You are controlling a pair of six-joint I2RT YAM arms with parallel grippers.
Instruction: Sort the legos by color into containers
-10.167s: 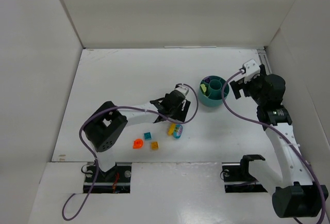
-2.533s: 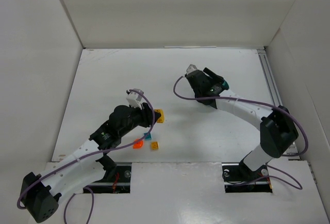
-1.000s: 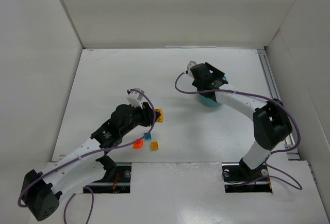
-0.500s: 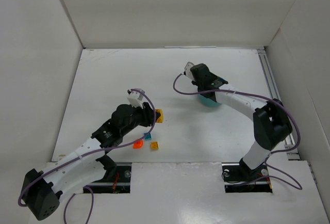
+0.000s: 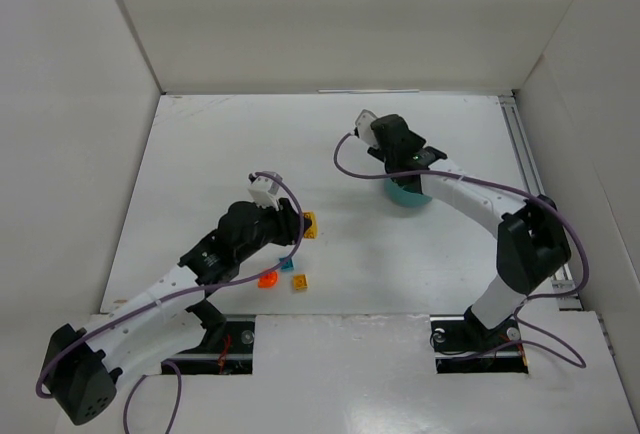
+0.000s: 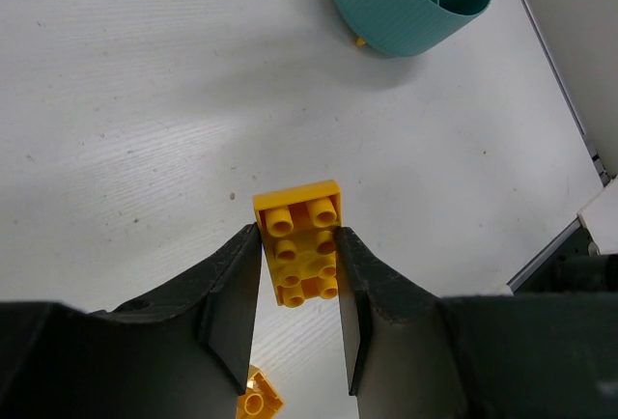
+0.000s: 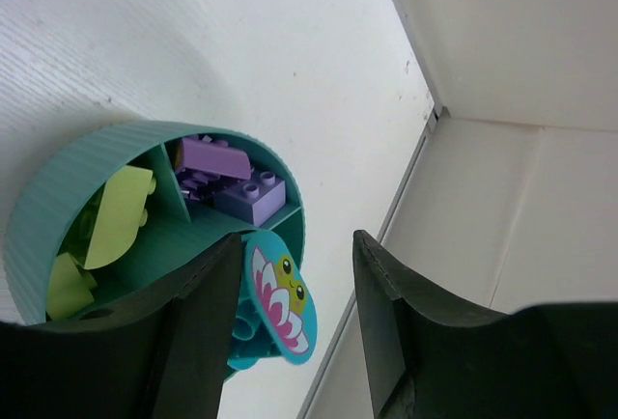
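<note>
Sort partway: cup part filled, four pieces outside
Your left gripper (image 6: 296,236) clamps a yellow brick (image 6: 299,211), well apart from the teal cup (image 6: 406,4); right gripper (image 7: 296,243) open above it, oval blue piece (image 7: 280,298) tilted at the rim. Purple bricks (image 7: 227,182) and pale green bricks (image 7: 116,211) separated inside; round orange piece (image 5: 267,279), teal brick (image 5: 287,265), orange brick (image 5: 299,283) left on the table (image 5: 230,154)

No writing or number is readable; the oval blue lego (image 7: 278,298) bears only a frog-and-flower picture.

You see a yellow brick (image 6: 301,245), studs showing; well apart, inside a teal cup (image 7: 58,187), dividers separate purple bricks (image 7: 232,182) from pale green bricks (image 7: 121,211).
</note>
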